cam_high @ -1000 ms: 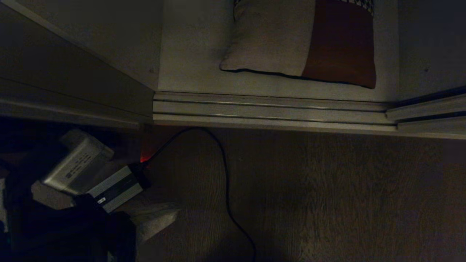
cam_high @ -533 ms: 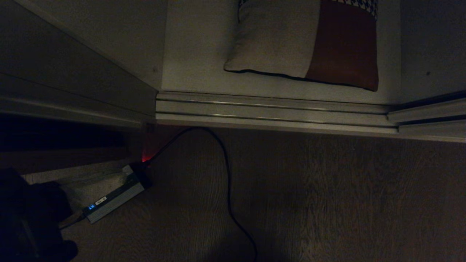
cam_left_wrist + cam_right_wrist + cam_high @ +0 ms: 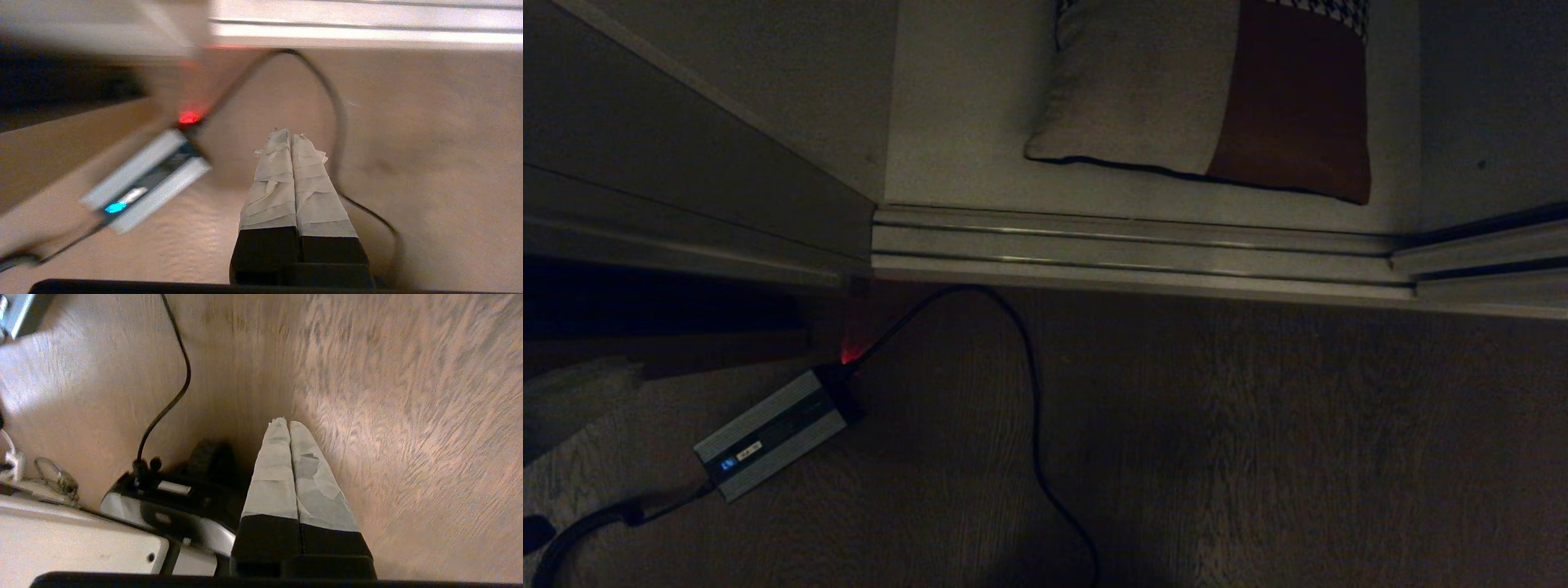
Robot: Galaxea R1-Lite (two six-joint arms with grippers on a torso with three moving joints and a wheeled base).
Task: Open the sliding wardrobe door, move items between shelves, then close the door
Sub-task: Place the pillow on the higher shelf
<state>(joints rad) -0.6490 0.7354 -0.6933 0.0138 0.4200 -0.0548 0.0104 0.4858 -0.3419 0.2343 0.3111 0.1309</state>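
The square cushion [image 3: 1201,90], beige with a rust-brown block and a houndstooth band, lies on the off-white bottom shelf [image 3: 956,131] in the uncovered wardrobe opening. A grey-green panel [image 3: 645,171], probably the sliding wardrobe door, stands to the left of the opening. Only my left gripper's blurred fingers show in the head view, at the left edge. In the left wrist view my left gripper [image 3: 291,136] is shut and empty, its taped fingers pressed together above the wooden floor. My right gripper [image 3: 288,424] is also shut and empty, hanging over the floor beside my base.
A ribbed metal floor track [image 3: 1135,245] runs along the front of the opening. On the wooden floor lie a silver box [image 3: 776,429] with a blue and a red light and a looping black cable [image 3: 1033,408]. My white base [image 3: 81,539] is close to the right gripper.
My left arm, seen at the lower left a second ago, has drawn back to the left edge of the head view, uncovering the silver box. The whole view shifted slightly; the cushion lies as before.
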